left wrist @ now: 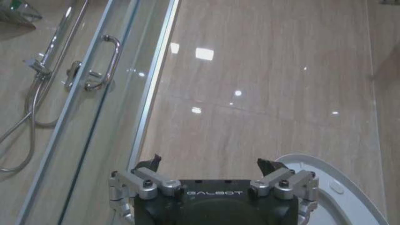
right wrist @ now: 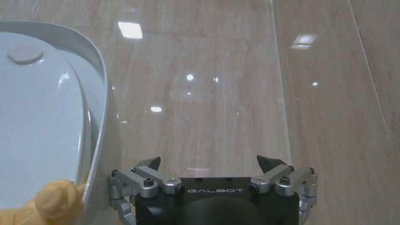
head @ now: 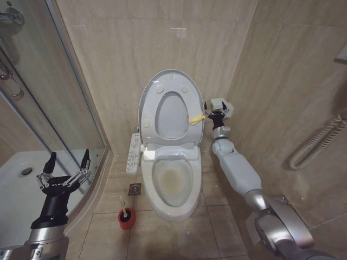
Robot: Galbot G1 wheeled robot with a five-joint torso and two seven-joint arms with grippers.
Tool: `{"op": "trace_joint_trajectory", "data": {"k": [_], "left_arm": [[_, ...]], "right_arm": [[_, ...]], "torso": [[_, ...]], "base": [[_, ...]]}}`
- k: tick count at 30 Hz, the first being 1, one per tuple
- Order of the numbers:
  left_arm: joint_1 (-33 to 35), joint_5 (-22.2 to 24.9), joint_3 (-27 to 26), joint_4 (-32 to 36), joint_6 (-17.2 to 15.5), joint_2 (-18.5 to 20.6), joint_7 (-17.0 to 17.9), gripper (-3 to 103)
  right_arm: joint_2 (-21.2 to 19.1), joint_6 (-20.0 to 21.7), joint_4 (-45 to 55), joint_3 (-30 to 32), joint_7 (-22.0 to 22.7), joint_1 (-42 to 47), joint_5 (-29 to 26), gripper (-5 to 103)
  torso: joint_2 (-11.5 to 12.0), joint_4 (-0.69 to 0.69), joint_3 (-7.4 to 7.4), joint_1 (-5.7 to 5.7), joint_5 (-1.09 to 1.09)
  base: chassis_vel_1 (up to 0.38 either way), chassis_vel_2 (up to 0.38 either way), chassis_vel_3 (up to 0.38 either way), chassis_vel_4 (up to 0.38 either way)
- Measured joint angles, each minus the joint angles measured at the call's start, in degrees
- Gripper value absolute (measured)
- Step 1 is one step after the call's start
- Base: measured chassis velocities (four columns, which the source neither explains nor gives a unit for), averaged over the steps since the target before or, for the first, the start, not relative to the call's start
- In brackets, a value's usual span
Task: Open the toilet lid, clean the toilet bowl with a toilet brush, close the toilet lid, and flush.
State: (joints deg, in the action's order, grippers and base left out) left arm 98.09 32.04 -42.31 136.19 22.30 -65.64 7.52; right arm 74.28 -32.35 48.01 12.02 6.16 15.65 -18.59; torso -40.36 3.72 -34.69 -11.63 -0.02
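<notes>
White toilet lid (head: pixel 162 86) up, one toilet brush (head: pixel 126 214).

Even, soft indoor light; ceiling lamps leave glare spots on the glossy wall tiles (left wrist: pixel 262 93).

— What sort of room is it?

— A bathroom with beige tiled walls (head: pixel 108 49) and a tiled floor (head: pixel 173 233). A glass shower door (head: pixel 49 92) stands on the left, a white shower tray (head: pixel 16 189) behind it.

— Any light?

— Bright spots glint on the tiles, maybe ceiling lamps. A small floor drain (head: pixel 134 189) too.
</notes>
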Motion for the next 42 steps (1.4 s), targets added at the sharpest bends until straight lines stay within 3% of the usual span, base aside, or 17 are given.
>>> {"op": "trace_joint_trajectory", "data": {"k": [7,17,29,32,42], "left_arm": [[0.59,0.00,0.13,0.41,0.14,-0.43,-0.33,100],[-0.31,-0.53,1.25,-0.99,0.01,-1.87,-0.56,100],[-2.75,-1.23,2.06,-5.85,0.22,-2.62,-0.50,100],[-4.03,-2.37,2.85,-9.84,1.46,-3.46,-0.51,100],[-7.25,-4.09,6.98,-14.30,2.20,-5.68,-0.56,100]], "right_arm": [[0.37,-0.33,1.44,-0.20,-0.08,1.28,0.14,100],[-1.36,-2.20,10.95,-2.37,-0.81,9.23,-1.18,100],[-6.48,-2.76,27.36,-2.94,-1.17,22.31,-2.67,100],[-7.87,-3.92,32.54,-1.29,-1.18,28.22,-1.27,100],[-8.82,-6.13,42.55,1.97,-2.24,39.75,-0.74,100]], "torso": [[-0.01,0.01,0.00,0.00,0.01],[-0.02,0.05,0.02,0.02,0.00],[0.00,-0.02,-0.01,0.00,0.02],[0.00,-0.09,0.00,0.00,0.00],[-0.02,-0.10,0.02,0.03,0.02]], "base": [[0.000,0.000,0.000,0.000],[0.000,0.000,0.000,0.000],[0.000,0.000,0.000,0.000],[0.000,0.000,0.000,0.000],[0.000,0.000,0.000,0.000]]}}
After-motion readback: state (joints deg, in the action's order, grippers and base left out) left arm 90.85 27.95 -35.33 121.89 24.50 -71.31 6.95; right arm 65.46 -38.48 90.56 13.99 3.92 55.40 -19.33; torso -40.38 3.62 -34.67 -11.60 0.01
